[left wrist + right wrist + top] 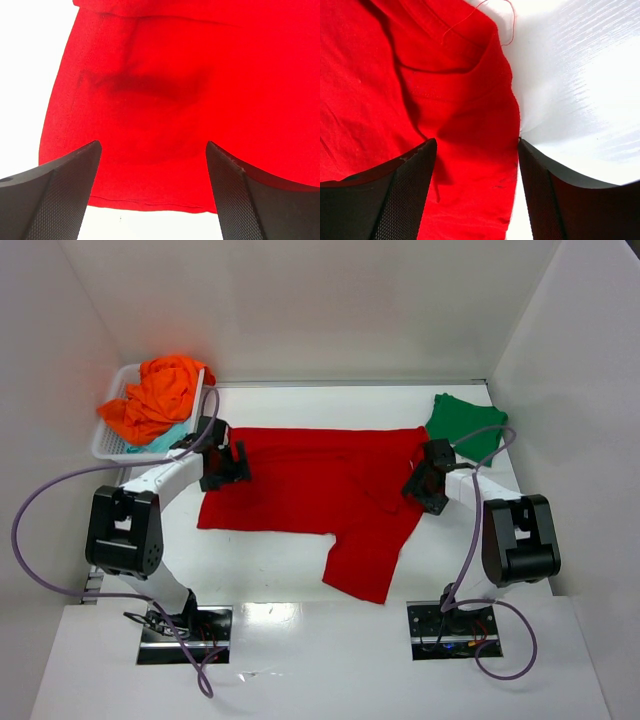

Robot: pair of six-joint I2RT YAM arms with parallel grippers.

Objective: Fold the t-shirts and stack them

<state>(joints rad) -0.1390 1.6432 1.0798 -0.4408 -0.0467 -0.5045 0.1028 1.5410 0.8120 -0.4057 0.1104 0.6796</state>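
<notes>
Left gripper (222,465) hangs over the left edge of the red shirt (310,485), which lies spread across the middle of the table (270,560), one sleeve reaching toward the near edge. Its wrist view shows what the top view cannot: the jaws stand spread wide above the cloth (175,75), holding nothing, with the hem running just below the fingertips and bare table beyond.

Right gripper (428,485) sits at the shirt's right side, where the cloth is bunched. From above its jaws are hard to read; the right wrist view shows them apart (477,145), straddling a folded edge of red cloth (380,75), the right finger (555,195) over white table. Nothing is pinched. A loose thread (510,30) curls off the edge there, unseen from above.

Farther back on the right, the green shirt (463,425) lies folded just beyond the right gripper. At the far left, the basket (108,440) holds the orange shirt (160,395) heaped on top of the teal shirt (165,440), just behind the left gripper.
</notes>
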